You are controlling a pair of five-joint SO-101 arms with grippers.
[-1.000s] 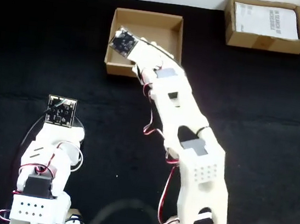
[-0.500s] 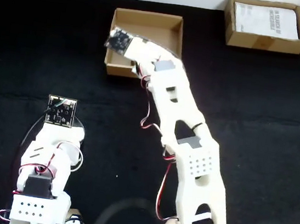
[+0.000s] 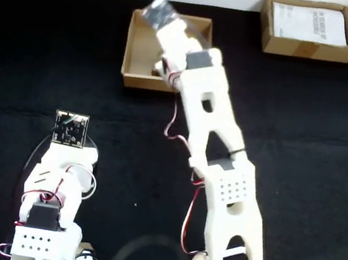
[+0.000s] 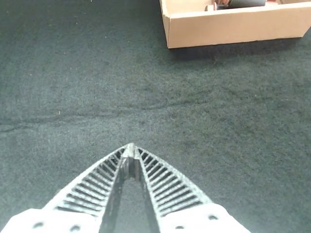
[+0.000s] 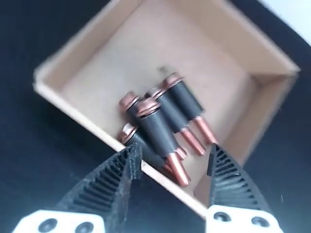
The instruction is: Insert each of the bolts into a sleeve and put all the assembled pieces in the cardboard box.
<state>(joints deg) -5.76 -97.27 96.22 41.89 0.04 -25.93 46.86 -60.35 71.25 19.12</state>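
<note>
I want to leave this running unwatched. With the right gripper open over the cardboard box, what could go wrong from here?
1. The right gripper hangs open over the near wall of the cardboard box. If it pulls back low, a finger might catch that wall and drag or tip the box.
2. The assembled pieces lie piled close to that wall, so a jolt could shake bolts loose from their sleeves.

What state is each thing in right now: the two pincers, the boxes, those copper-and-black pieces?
Left pincer: shut, empty.
Right pincer: open, empty.
Cardboard box: open-topped, holding the pieces.
Assembled pieces: bolts inside sleeves, lying heaped together.
Second box: open-topped, paper inside.
</note>
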